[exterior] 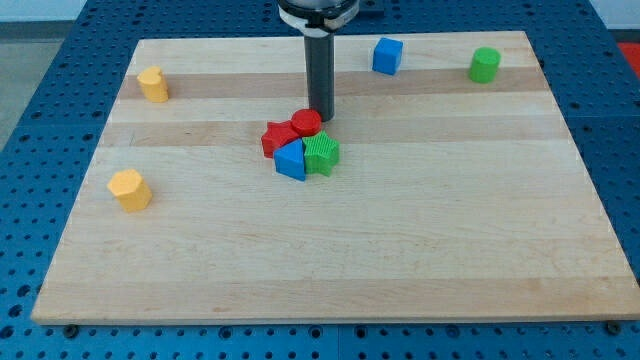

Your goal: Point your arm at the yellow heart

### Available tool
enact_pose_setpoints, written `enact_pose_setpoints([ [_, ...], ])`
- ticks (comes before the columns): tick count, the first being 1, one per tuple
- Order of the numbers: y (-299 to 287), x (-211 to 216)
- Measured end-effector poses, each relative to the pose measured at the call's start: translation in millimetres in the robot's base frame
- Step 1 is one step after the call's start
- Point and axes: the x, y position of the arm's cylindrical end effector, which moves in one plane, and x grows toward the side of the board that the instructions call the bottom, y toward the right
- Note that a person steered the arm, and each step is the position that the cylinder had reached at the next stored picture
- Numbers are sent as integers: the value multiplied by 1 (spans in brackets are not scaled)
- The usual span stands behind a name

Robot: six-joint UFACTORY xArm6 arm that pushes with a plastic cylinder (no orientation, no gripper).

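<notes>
Starting at the view's left, two yellow blocks sit on the bench [400, 260], both well apart from the red star block [278, 137], which I take as my landmark. The upper yellow block [153, 84] lies far to the view's left of the star and toward the view's top. The lower yellow block [130, 189] lies far to the view's left of it and toward the view's bottom. I cannot tell for sure which one is the heart. The upper one seems notched, so I lean that way, and choosing wrongly is the first risk.

Just to the view's right of the star, touching it, is a red round block [307, 123]. A blue block [290, 160] and a green ridged block [322, 154] are packed against the star's lower right side. My tip [320, 118] rests at the round block's right edge, touching it or very nearly.

That is the second risk. A straight sweep toward either yellow block would likely plough through the round block and the star and drag them along. I should probably skirt the star on its top side.

Far to the star's right, near the view's top, a blue cube [388, 55] and a green cylinder [485, 64] stand out of the way.

I have no fingers, only the rod, so nothing opens, closes or grips.
</notes>
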Motion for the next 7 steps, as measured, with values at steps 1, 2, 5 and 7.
enact_pose_setpoints([
  [1,0,0],
  [2,1,-33],
  [5,-112,-114],
  [7,-203,-153],
])
